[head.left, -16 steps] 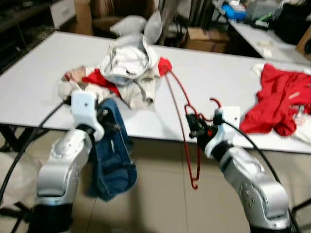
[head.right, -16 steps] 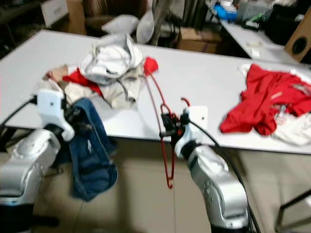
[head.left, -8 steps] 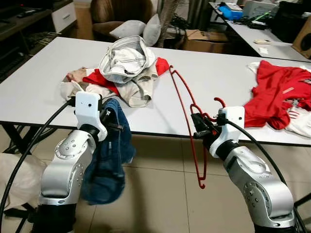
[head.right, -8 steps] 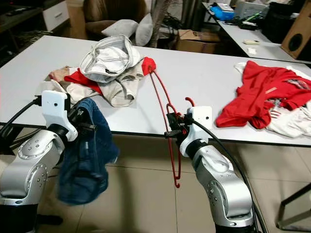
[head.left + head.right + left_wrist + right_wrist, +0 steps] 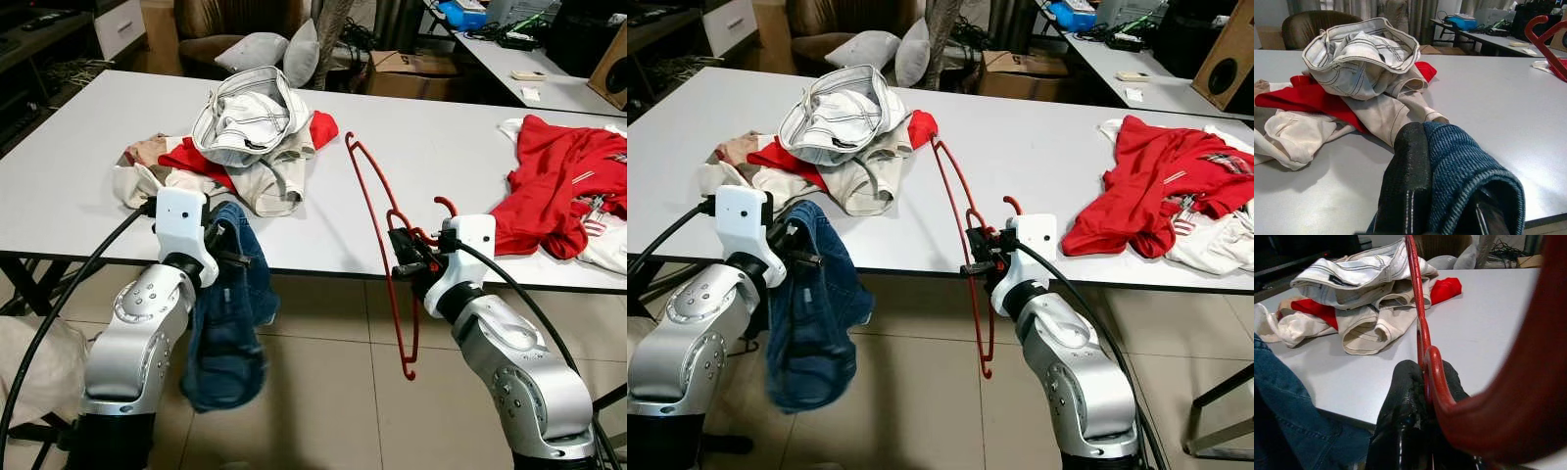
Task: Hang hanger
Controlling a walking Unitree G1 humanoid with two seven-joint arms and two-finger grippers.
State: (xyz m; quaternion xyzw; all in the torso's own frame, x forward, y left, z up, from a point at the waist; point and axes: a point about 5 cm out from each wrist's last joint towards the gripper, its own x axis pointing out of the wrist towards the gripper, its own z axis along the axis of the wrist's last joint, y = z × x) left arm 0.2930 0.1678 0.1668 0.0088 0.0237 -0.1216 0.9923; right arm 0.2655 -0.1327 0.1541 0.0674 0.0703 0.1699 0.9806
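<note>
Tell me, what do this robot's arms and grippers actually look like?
Both arms are rounded silver shells dotted with small screw holes. Each wrist carries a white boxy block, with a thick black cable looping back from it. The left gripper and right gripper each have two long black fingers.

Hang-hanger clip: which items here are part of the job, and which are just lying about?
In the job:
red hanger, clamped in the right gripper
blue jeans, held by the left gripper

Lying about:
pile of white and red clothes on the table
red garment
cushions
cardboard box
</note>
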